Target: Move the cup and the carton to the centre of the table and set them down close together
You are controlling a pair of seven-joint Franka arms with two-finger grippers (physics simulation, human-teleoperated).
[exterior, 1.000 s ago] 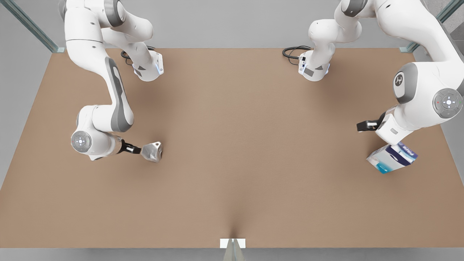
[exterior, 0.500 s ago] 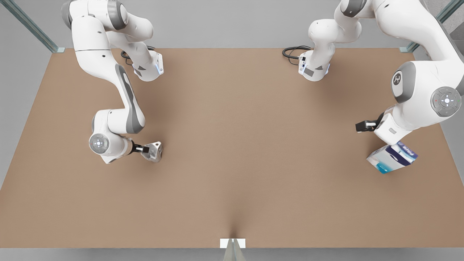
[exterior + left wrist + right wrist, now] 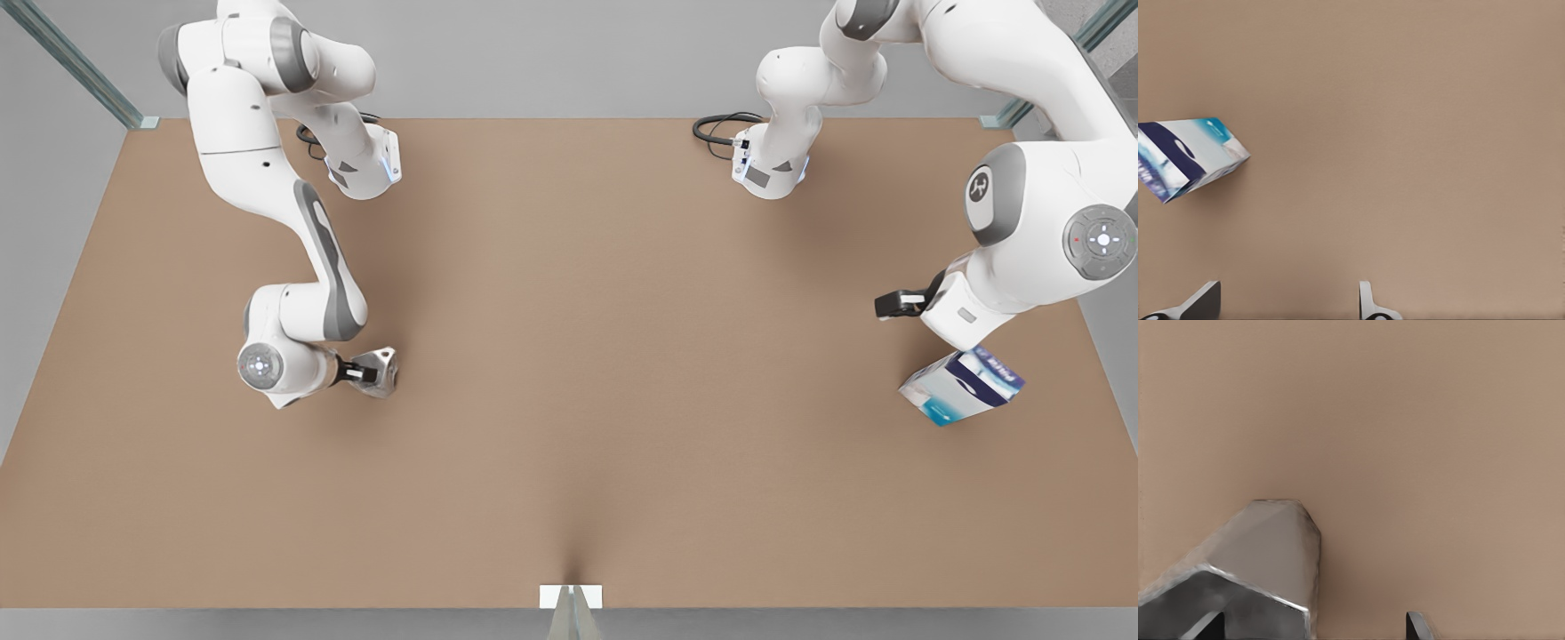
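Silvery-grey, the cup (image 3: 378,371) sits on the brown table (image 3: 569,373), well off its centre toward the front view's left, with the right gripper (image 3: 363,372) right at it, fingers (image 3: 1417,625) spread wide, one at its open mouth and the other outside it. Far across the table lies the tilted carton (image 3: 962,386); near it hovers the left gripper (image 3: 889,307), fingers (image 3: 1368,303) parted, holding nothing.

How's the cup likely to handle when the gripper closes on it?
The cup has flat angular facets, so it probably won't roll freely. Its tapered, glossy-looking sides could slip out of a pinch. It looks small, likely light, so the open right gripper may nudge it along the table.
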